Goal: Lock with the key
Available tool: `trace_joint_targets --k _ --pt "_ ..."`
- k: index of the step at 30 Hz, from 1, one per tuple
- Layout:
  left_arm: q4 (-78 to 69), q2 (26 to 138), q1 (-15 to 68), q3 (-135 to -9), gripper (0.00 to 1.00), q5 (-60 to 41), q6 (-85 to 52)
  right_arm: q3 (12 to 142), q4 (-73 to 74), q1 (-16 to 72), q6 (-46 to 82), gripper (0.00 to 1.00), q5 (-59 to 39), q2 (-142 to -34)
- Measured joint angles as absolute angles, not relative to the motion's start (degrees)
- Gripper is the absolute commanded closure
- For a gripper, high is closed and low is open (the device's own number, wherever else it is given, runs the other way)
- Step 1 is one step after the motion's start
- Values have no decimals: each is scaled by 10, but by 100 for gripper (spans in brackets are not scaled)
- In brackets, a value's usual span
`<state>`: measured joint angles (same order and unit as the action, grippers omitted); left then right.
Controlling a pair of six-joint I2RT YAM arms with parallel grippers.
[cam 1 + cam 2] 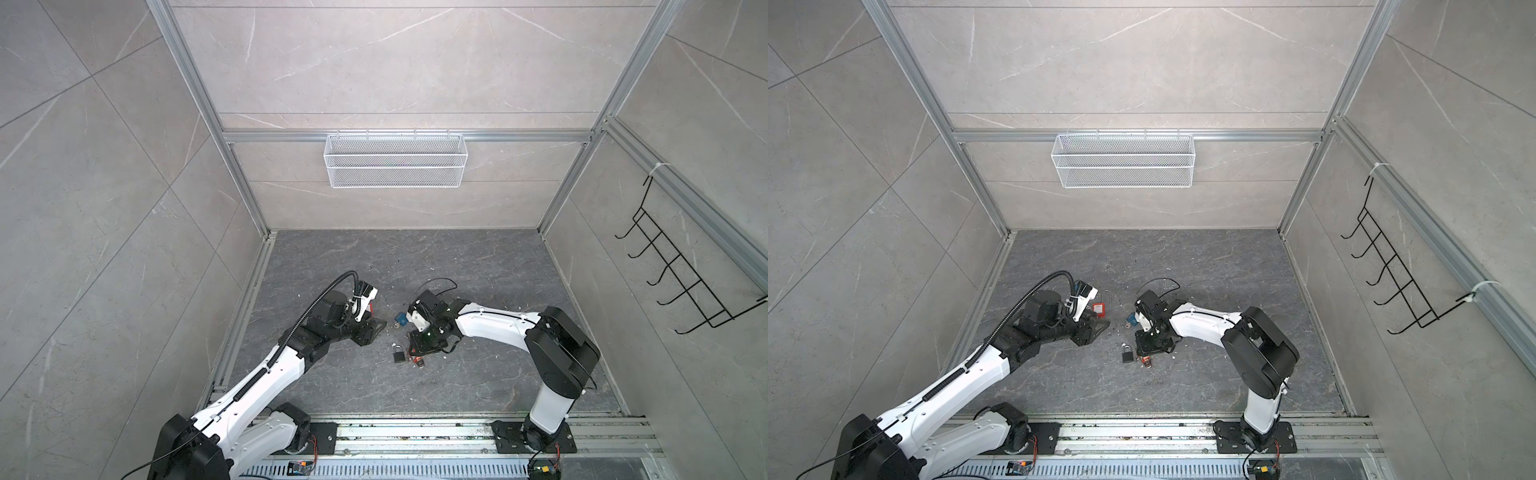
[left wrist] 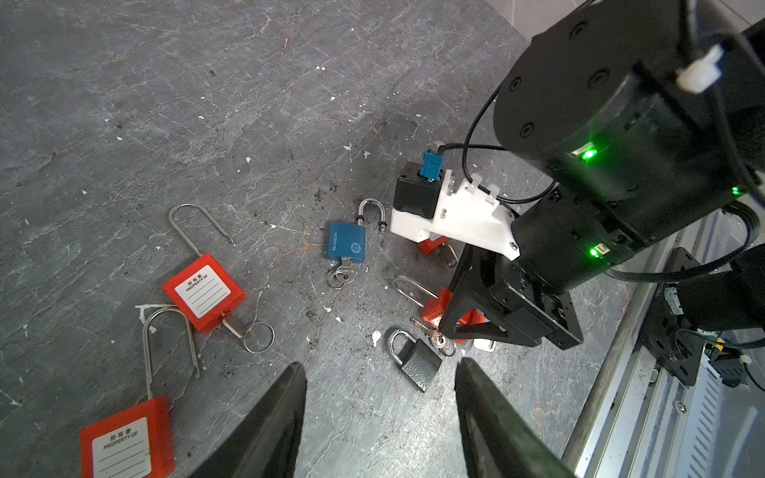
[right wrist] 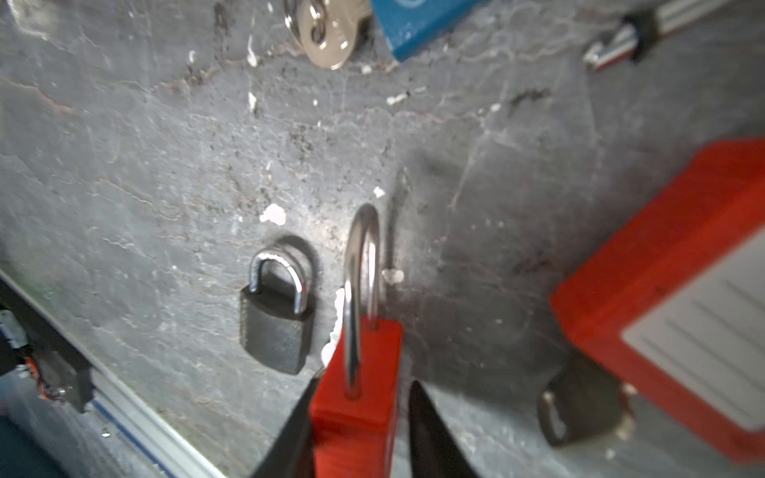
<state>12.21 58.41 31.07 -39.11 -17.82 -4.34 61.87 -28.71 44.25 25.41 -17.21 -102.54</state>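
Beside the black padlock (image 3: 275,323), your right gripper (image 3: 366,383) brackets a small red padlock (image 3: 356,414); you cannot tell whether it pinches. Your left gripper (image 2: 381,414) hovers spread, empty, nearby. Beyond the black padlock lies the blue padlock (image 2: 345,246), key (image 2: 343,275) inserted.

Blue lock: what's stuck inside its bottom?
A silver key sits in the blue lock keyhole, with a ring on its head. The key's blade is hidden inside the lock body.

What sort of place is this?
Likely a robot test cell styled as a tiled room: aluminium frame, two arms bolted to a rail, padlocks scattered on the floor.
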Motion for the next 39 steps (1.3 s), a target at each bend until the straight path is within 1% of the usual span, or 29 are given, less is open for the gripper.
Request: trace_joint_targets --k 2,3,5,9,16,23,27,31,39 --pt "123 579 311 -387 40 -177 -44 619 -287 442 257 49 -152 -1021" --pt "124 578 311 -385 40 -176 -45 619 -288 442 259 37 -139 -1017" --pt "124 577 311 -383 40 -175 -46 619 -289 442 260 0 -117 -1003" --pt "124 577 311 -383 40 -175 -46 619 -289 442 257 1 -89 -966" --pt "124 582 311 -383 40 -175 -48 620 -297 442 246 14 -62 -960" --pt "124 582 311 -383 40 -175 -48 619 -317 451 234 22 -53 -960" --pt "124 587 311 -383 41 -175 -48 619 -331 460 225 30 -46 -962" --pt "124 590 311 -383 41 -175 -48 616 -340 461 225 33 -27 -964" --pt "124 591 311 -383 41 -175 -48 610 -345 461 222 35 4 -955"
